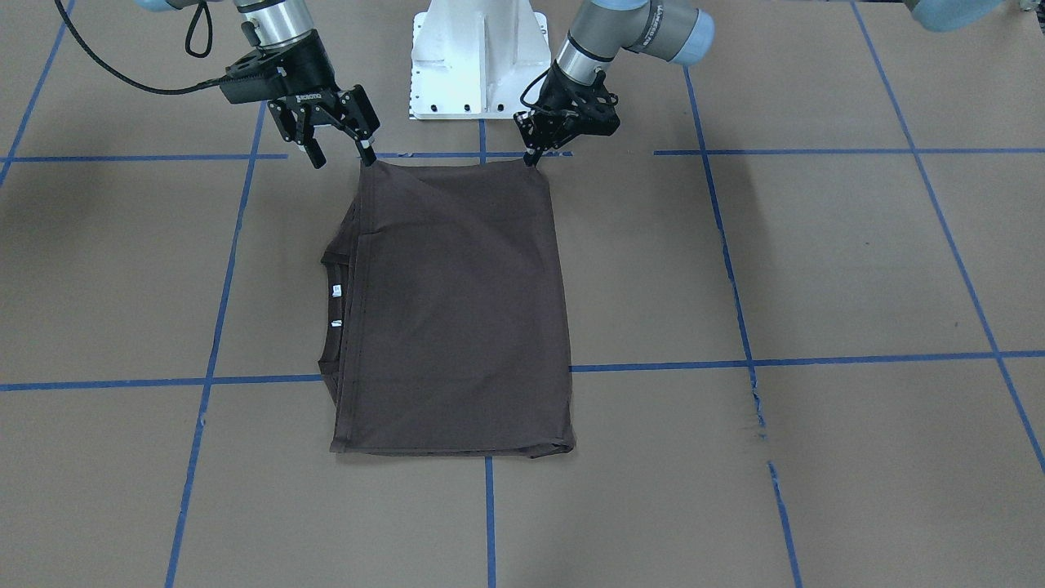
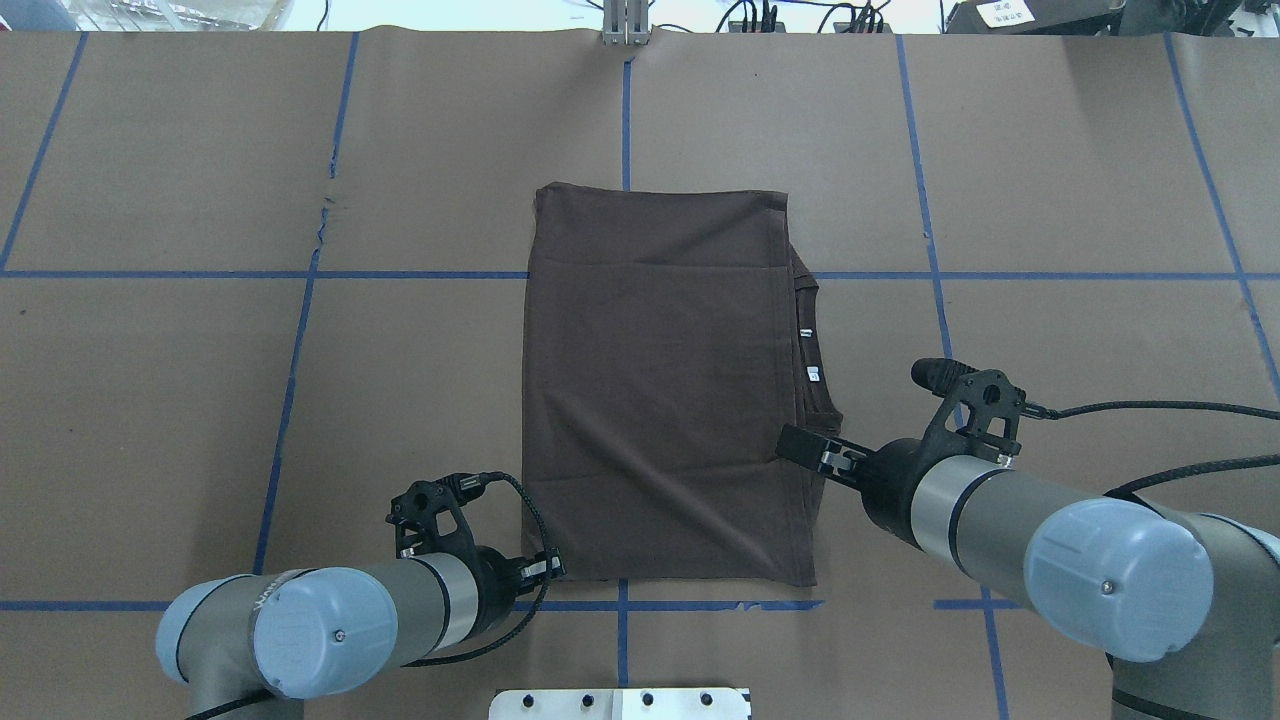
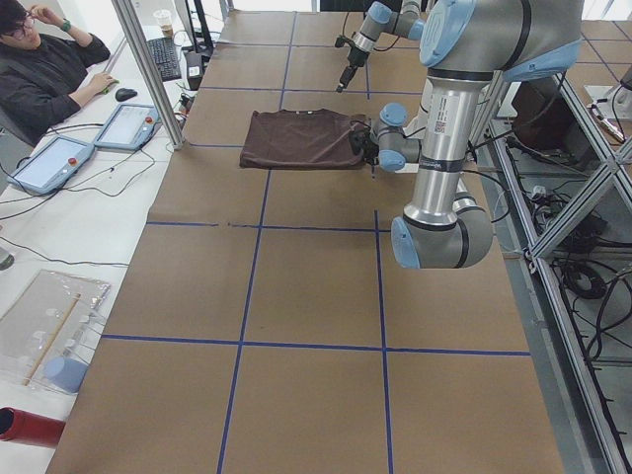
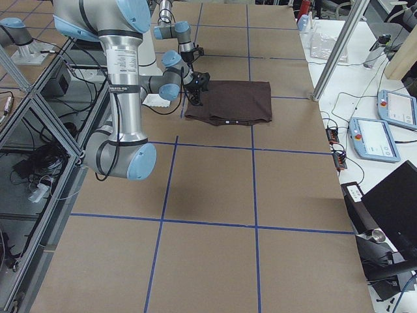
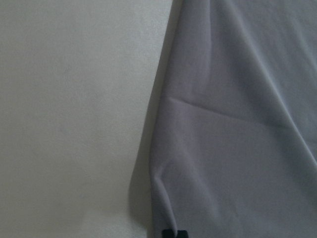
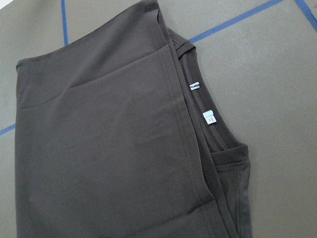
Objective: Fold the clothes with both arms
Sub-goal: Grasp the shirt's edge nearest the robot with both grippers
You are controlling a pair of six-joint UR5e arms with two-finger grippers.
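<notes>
L arm (image 2: 330, 620) lies low along the near side of the table (image 2: 1050, 150). Its L gripper (image 1: 531, 155) sits right at the near-left corner of the shirt (image 2: 660, 400). The fingers are pressed together, and in the wrist cam the cloth draws to a point at the tips, so it reads as a pinch on fabric.

The shirt is mid-table, folded to a rectangle, w/ its long axis running straight away from the robot. The short near edge lies btwn the two grippers, and the collar (image 2: 808, 340) pokes out on the robot's right side.

R arm (image 2: 1000, 510) reaches in over the right edge. Its R gripper (image 1: 343, 158) is spread wide, w/ both fingertips still in the air well above the shirt, nothing held.

Prob next: you need R to close on the near-right corner before the near edge can go fwd along the long axis.
</notes>
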